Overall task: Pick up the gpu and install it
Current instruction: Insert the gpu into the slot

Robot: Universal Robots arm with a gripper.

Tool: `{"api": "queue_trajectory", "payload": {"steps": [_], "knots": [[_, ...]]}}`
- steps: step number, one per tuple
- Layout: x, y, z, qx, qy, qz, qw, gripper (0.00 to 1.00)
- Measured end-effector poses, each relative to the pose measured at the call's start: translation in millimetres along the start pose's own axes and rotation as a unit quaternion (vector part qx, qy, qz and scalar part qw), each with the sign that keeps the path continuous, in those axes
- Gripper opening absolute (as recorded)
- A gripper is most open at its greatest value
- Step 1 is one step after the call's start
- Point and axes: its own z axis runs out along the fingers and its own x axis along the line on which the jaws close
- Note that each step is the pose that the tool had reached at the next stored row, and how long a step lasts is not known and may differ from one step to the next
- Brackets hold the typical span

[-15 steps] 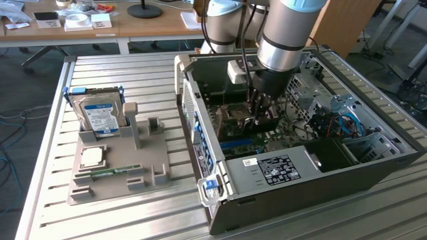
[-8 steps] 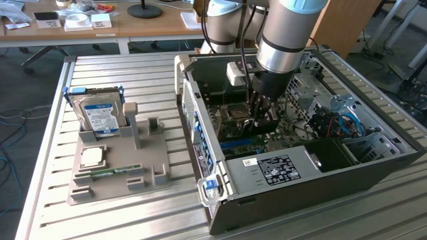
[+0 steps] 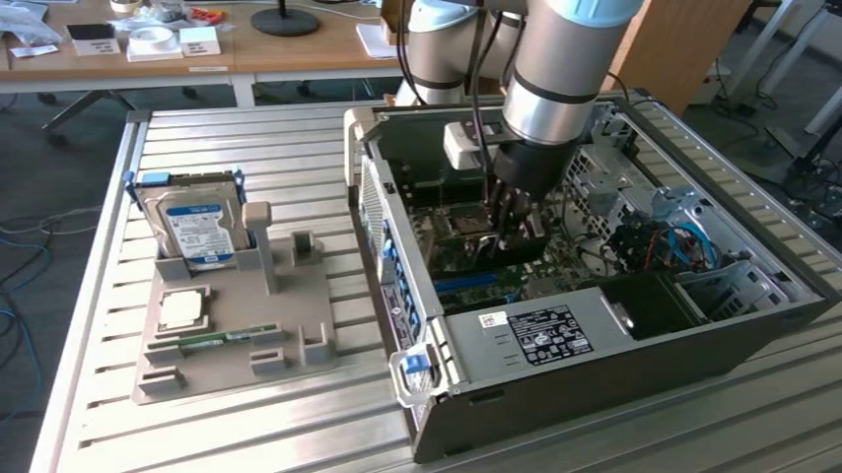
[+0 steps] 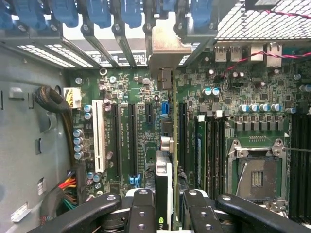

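Now the gripper (image 4: 165, 216) holds the gpu (image 4: 164, 177) upright inside the open computer case (image 3: 593, 345).
The jaws pinch the gpu from both sides, one black finger (image 4: 141, 211) on each face. From the wrist view the card is seen on its edge, so it looks very thin: a dark board with a small green mark at the near end and a pale silver-beige metal bracket (image 4: 165, 48) at the far end, up against the rear slot openings under the blue clips (image 4: 99, 12). It stands over the green motherboard (image 4: 126, 92), in line with the long black slots (image 4: 131, 141), beside the empty CPU socket (image 4: 255, 177). Whether its edge already sits in a slot, I cannot tell. Outside the case, a blue-labelled hard drive (image 3: 197, 232) stands in a beige holder (image 3: 244, 365).
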Motion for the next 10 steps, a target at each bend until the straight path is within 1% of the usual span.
{"api": "queue_trajectory", "payload": {"steps": [5,10], "knots": [[1.8,1.4,0.0,0.0,0.0,0.0,1.0,0.27],[2.0,5.0,0.2,0.0,0.0,0.0,1.0,0.27]]}}
